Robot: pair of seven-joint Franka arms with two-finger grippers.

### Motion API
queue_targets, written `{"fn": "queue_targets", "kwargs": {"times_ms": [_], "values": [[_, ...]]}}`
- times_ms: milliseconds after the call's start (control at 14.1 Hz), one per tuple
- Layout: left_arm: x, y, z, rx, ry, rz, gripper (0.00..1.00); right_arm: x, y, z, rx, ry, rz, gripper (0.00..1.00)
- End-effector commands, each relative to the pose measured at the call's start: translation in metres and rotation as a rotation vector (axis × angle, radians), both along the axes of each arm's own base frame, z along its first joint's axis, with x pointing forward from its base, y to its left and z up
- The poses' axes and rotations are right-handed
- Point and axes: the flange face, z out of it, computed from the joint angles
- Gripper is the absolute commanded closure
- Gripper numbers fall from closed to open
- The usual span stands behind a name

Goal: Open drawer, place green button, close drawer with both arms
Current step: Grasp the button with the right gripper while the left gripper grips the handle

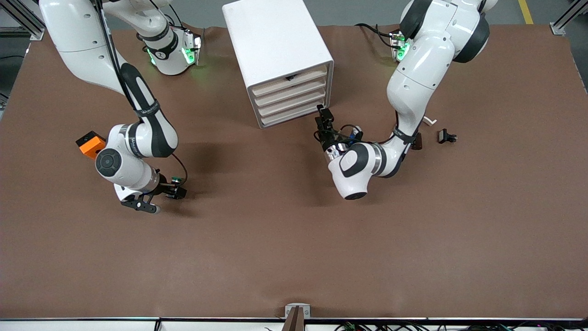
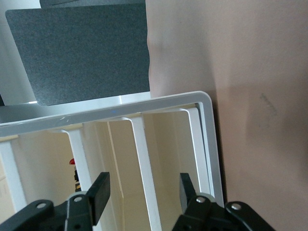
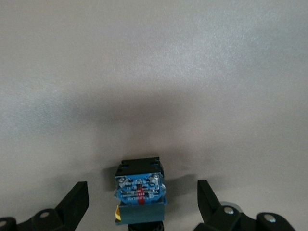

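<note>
Brown matting covers the surface (image 1: 294, 257). Nearest us, toward the right arm's end, we see the right pincer (image 1: 158, 195) low over it, its fingers (image 3: 74, 202) spread apart, with the small green-capped, dark-bodied button (image 1: 176, 189) lying between them, ungripped. Farther from us, the left pincer (image 1: 324, 116) is released just in front of the lower shallow white drawer (image 1: 294, 111) of the white box cabinet (image 1: 275, 43), which is shut.

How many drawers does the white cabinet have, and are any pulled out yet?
4, stacked in the cabinet: top drawer with a dark gap, two middle ones, and the bottom drawer by the left gripper. None is visibly pulled out.
</note>
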Motion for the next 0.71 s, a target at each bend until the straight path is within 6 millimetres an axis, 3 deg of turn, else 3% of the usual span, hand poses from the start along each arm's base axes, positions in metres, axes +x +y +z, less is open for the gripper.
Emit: {"fn": "queue_targets", "kwargs": {"times_ms": [0,71,142,213,426,639], "values": [[-0.007,-0.013,0.000,0.010,0.025,-0.006,0.34,-0.007,0.000,0.002,0.009,0.005,-0.013,0.00],[-0.012,-0.019,0.000,0.011,0.027,-0.018,0.34,-0.007,0.000,0.002,0.009,0.006,-0.016,0.27],[-0.017,-0.022,-0.001,0.010,0.031,-0.028,0.34,-0.009,0.002,0.001,0.010,0.017,-0.015,0.67],[-0.024,-0.026,-0.003,0.013,0.037,-0.042,0.34,-0.009,0.002,0.001,0.010,0.021,-0.030,0.96],[-0.033,-0.032,-0.006,0.019,0.043,-0.057,0.34,-0.010,0.018,0.006,0.008,0.033,-0.079,1.00],[-0.048,-0.039,-0.010,0.022,0.056,-0.084,0.34,-0.005,0.012,0.026,0.013,0.053,-0.085,1.00]]}}
